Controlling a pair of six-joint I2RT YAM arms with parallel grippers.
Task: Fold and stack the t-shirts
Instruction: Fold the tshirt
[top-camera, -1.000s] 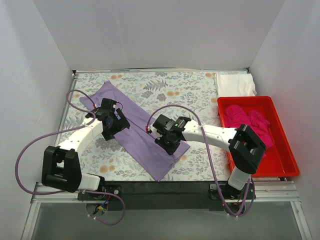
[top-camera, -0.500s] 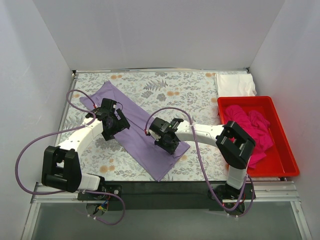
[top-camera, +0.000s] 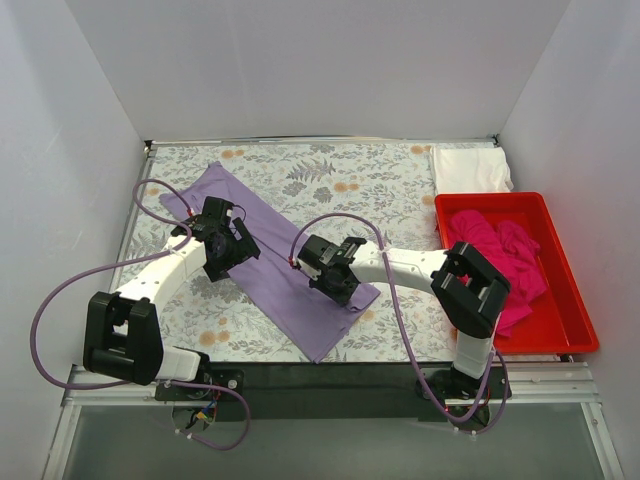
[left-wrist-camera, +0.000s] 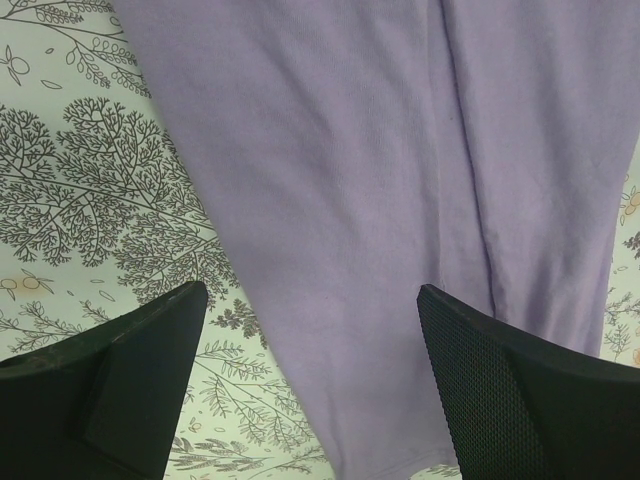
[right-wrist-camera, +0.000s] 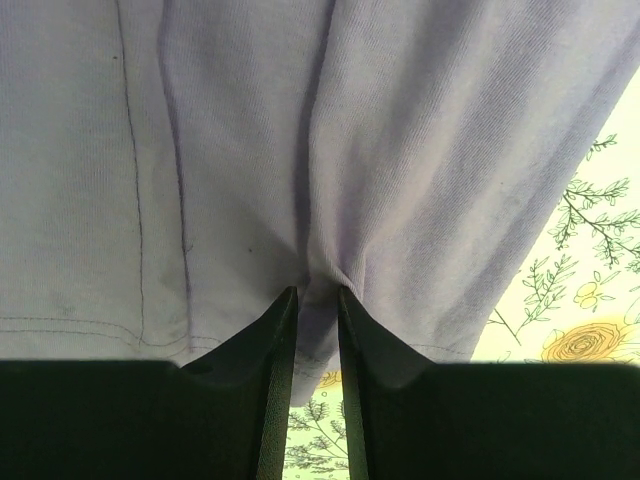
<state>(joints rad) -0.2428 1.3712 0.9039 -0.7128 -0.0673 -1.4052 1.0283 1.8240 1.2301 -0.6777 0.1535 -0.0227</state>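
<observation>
The lavender t-shirt (top-camera: 280, 260) lies folded into a long strip, slanting from the far left toward the near middle of the table. My right gripper (top-camera: 335, 275) is part open around a fold near its right edge (right-wrist-camera: 318, 300), with the hem bunched between the fingers. Over the strip's left part my left gripper (top-camera: 225, 245) stands open, its fingers (left-wrist-camera: 500, 400) wide apart above the cloth (left-wrist-camera: 380, 200) and holding nothing. A magenta t-shirt (top-camera: 495, 250) lies crumpled in the red bin (top-camera: 575, 320). A folded white t-shirt (top-camera: 470, 170) rests at the far right.
The floral tablecloth (top-camera: 370, 185) covers the table. The red bin stands along the right edge, close to the right arm's elbow. Purple cables loop off both arms. White walls close in the left, far and right sides.
The right arm's elbow has swung in toward the table and its gripper has shifted slightly left with the cloth edge not yet pinched. The left arm has stayed still.
</observation>
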